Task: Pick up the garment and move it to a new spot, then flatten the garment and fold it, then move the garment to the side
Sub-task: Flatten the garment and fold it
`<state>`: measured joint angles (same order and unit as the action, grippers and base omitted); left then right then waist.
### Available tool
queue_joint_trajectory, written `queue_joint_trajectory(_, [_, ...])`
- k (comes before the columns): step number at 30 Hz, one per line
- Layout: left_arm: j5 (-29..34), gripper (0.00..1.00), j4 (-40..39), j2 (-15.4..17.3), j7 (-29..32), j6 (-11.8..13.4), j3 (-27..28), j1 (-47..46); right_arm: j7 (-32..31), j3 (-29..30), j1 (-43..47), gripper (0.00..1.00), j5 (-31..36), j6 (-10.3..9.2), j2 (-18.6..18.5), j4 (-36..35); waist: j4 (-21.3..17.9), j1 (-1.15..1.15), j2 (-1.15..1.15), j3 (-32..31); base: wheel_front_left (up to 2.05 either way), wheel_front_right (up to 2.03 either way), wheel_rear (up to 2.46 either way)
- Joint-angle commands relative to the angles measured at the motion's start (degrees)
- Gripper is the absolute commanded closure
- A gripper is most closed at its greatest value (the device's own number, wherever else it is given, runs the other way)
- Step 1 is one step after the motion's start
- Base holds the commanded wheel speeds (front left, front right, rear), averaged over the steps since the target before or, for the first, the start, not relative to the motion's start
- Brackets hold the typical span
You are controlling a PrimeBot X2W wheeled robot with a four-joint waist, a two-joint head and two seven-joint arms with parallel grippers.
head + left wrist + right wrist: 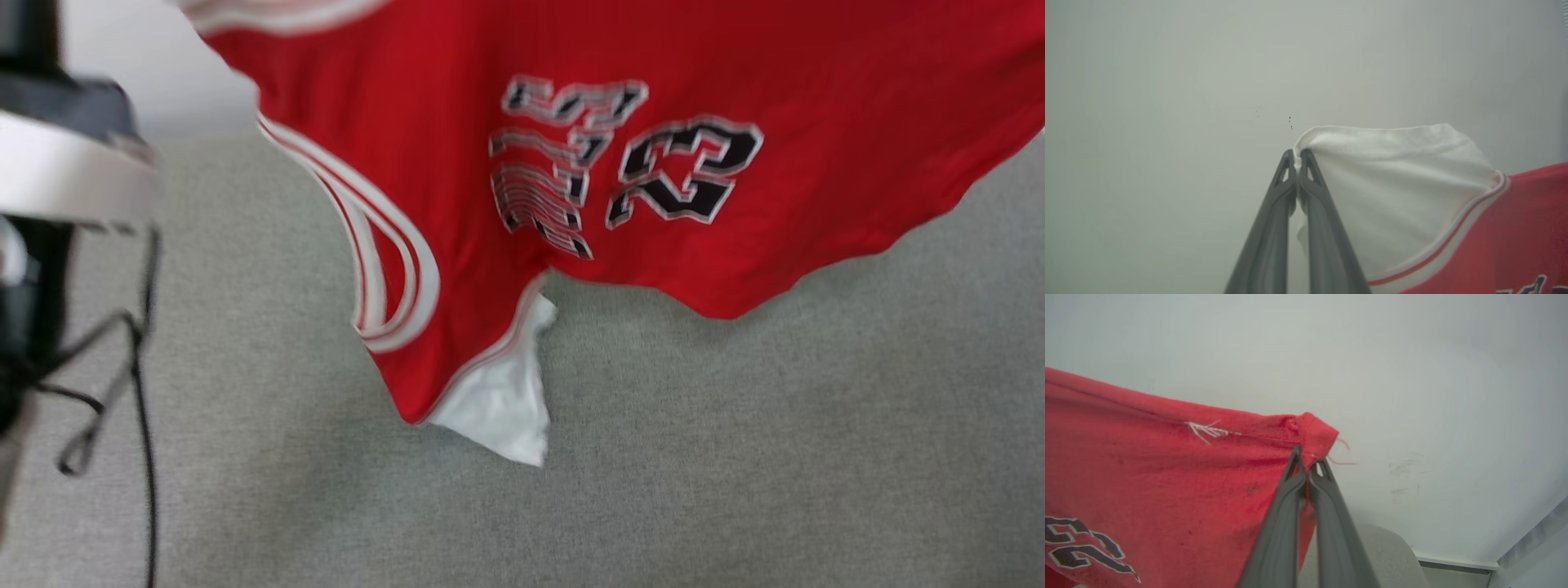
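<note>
Left tool [1296, 157], slim dark-grey tapered fingers pressed together, nipping the soft white sleeve corner of the garment [457, 163]. Right tool [1309, 459], likewise closed, pinching a bunched red hem corner with loose threads. Between them, stretched red jersey knit, held up and sagging along a curved lower edge; bold black "23" and lettering outlined in white; red-and-white striped trim looping round the neckline; a white sleeve dangling in a crumpled point. Below, grey felt-like surface [735, 457], finely textured. Beyond, smooth pale wall [1167, 81], faintly scuffed.
</note>
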<state>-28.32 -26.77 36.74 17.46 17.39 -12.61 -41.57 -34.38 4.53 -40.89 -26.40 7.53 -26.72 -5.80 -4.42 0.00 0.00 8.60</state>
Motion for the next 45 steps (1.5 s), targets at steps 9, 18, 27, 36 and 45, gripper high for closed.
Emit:
queue_joint_trajectory(9, [2.28,1.00,9.76,3.26,-2.85,-6.47,1.37,-21.58,5.33,2.02,-12.08,1.00,4.96,-0.10,2.19,0.49,-0.91,0.00,0.00,12.81,0.00,0.00,0.00])
queue_joint_trajectory(18, [8.22,1.00,25.54,3.14,-5.29,-15.32,-4.21,-47.16,13.04,0.29,-29.96,1.00,10.96,-0.10,1.06,10.26,-1.54,0.00,0.00,24.56,0.00,0.00,0.00])
queue_joint_trajectory(27, [15.48,1.00,42.54,-1.37,-14.31,-18.27,-9.17,-65.80,23.92,-0.15,-45.53,1.00,17.66,-0.10,3.26,25.95,-2.08,0.00,0.00,31.11,0.00,0.00,0.00])
queue_joint_trajectory(36, [17.81,1.00,57.28,-5.98,-27.21,-18.22,-11.79,-70.90,36.57,0.16,-53.65,1.00,24.16,-0.10,7.23,40.37,-1.13,0.00,0.00,35.58,0.00,0.00,0.00])
queue_joint_trajectory(45, [13.58,1.00,63.03,-11.18,-31.44,-18.91,-13.57,-57.62,45.46,-1.24,-47.83,1.00,23.73,-0.09,8.58,51.25,0.92,0.00,0.00,35.82,0.00,0.00,0.00])
